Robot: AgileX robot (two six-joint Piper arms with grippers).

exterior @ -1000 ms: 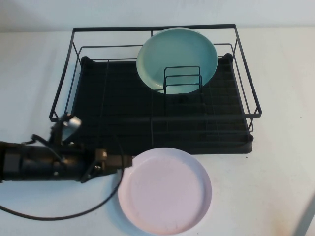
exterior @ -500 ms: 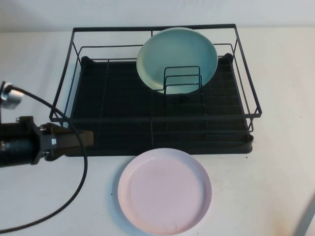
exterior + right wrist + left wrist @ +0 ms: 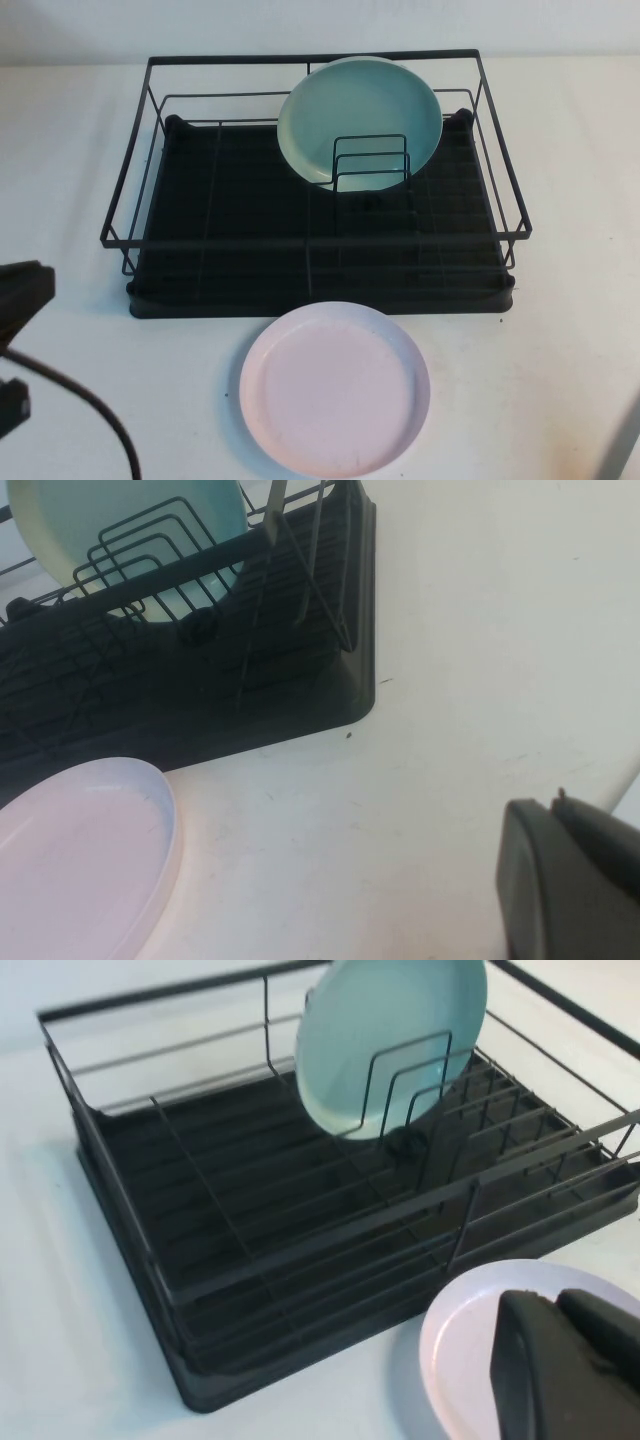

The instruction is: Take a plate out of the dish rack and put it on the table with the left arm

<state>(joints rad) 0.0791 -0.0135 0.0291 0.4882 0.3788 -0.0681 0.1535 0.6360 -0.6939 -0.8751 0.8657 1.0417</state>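
Note:
The pale pink plate (image 3: 335, 388) lies flat on the white table (image 3: 560, 350), just in front of the black wire dish rack (image 3: 230, 190). It also shows in the left wrist view (image 3: 455, 1355) and the right wrist view (image 3: 70, 860). The left arm (image 3: 22, 295) is pulled back to the table's left edge, well clear of the plate. My left gripper (image 3: 555, 1305) is shut and empty, its tip seen over the plate's rim. My right gripper (image 3: 555, 810) is shut and empty above bare table, off the rack's right front corner.
A teal-green plate (image 3: 360, 115) stands on edge against the small inner wire divider (image 3: 370, 165) at the rack's back right. The rest of the rack's tray holds nothing. A black cable (image 3: 90, 410) curls at the front left. A grey sliver of something shows at the front right.
The left arm has drawn back to the left, from beside the pink plate to the table's left edge. The pink plate has stayed flat on the table.

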